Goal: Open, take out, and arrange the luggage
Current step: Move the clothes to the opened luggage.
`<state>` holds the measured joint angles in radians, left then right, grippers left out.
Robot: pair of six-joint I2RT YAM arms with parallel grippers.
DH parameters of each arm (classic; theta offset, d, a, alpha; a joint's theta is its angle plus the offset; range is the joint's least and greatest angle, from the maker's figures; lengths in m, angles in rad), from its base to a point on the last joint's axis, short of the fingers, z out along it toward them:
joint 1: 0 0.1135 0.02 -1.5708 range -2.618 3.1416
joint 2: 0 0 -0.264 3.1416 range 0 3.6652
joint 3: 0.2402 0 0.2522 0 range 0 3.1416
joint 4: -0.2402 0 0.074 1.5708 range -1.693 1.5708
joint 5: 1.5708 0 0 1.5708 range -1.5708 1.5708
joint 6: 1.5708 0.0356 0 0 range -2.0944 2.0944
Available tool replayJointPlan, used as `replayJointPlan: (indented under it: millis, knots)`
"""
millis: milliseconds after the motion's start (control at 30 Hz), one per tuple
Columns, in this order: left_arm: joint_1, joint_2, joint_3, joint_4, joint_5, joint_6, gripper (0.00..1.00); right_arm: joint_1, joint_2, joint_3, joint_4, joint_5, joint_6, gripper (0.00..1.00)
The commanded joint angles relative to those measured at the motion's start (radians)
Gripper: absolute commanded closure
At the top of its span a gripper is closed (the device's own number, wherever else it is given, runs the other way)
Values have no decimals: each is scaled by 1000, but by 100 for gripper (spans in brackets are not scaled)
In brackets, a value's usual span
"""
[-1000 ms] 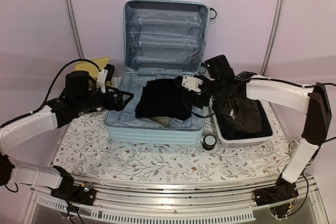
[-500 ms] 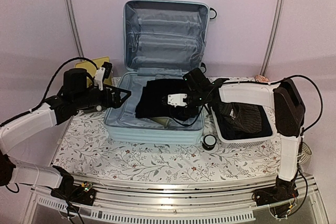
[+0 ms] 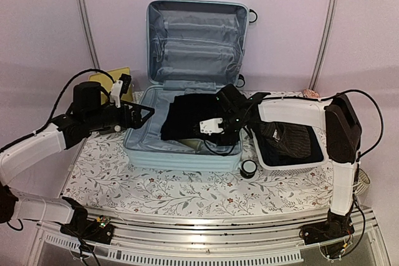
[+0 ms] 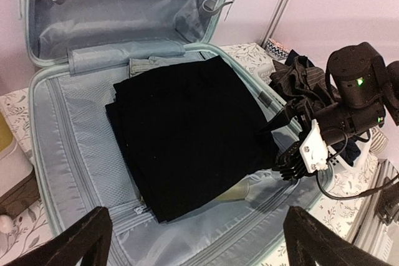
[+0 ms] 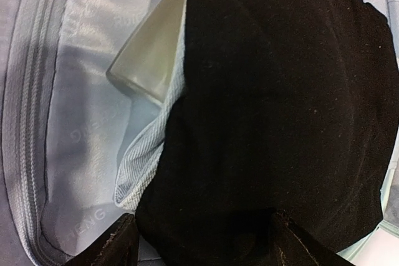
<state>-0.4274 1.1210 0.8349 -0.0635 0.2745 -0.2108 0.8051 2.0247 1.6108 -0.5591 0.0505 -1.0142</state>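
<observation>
The luggage lies open mid-table, its lid upright at 12 o'clock and a folded black garment in its lower shell. The right gripper sits at the garment's 4 o'clock corner, fingers spread either side of the cloth edge. The left gripper hovers at the luggage's 9 o'clock rim, spread wide

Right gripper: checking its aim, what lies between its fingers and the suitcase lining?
A folded black garment, filling the gap between the fingers in the right wrist view.
</observation>
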Motion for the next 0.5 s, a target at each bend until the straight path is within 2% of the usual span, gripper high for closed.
replayJointPlan:
  millis: [0, 300, 367, 467]
  knots:
    - [15, -39, -28, 12, -2, -30, 2, 6, 28, -9, -28, 65, -23, 28]
    - [15, -75, -13, -46, -9, -24, 2, 7, 45, -38, 151, 177, -33, 35]
    - [14, -82, -15, -48, -25, -26, 2, 7, 31, -45, 181, 168, -41, 44]
    - [14, -86, -26, -32, -26, -41, 2, 8, -7, -45, 196, 128, -47, 67]
